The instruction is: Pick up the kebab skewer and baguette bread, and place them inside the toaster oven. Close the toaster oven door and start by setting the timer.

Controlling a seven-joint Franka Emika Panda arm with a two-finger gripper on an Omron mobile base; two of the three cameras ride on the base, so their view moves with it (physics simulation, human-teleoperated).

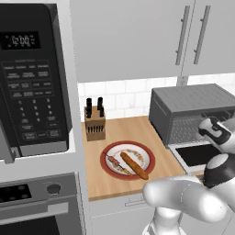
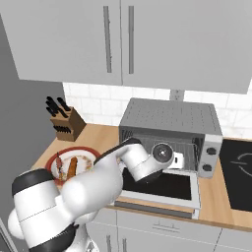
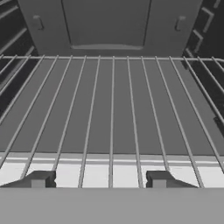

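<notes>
The toaster oven [image 1: 193, 98] [image 2: 170, 115] stands on the counter with its door [image 1: 202, 153] [image 2: 162, 184] folded down flat in front. My gripper [image 1: 203, 125] [image 2: 183, 160] [image 3: 99, 180] is at the oven's mouth, just above the door. Its fingertips stand apart at the front edge of the wire rack [image 3: 111, 109], with nothing visibly held between them. The baguette bread [image 1: 134, 165] [image 2: 72, 167] and the kebab skewer [image 1: 111, 160] [image 2: 59, 166] lie side by side on a red-rimmed plate [image 1: 127, 142] [image 2: 74, 149], left of the oven and well away from my hand.
A knife block [image 1: 95, 121] [image 2: 66, 120] stands against the tiled wall behind the plate. A black microwave [image 1: 32, 78] hangs at the left above a wall oven [image 1: 36, 202]. A dark cooktop [image 2: 238, 165] lies right of the toaster oven. Cabinets hang overhead.
</notes>
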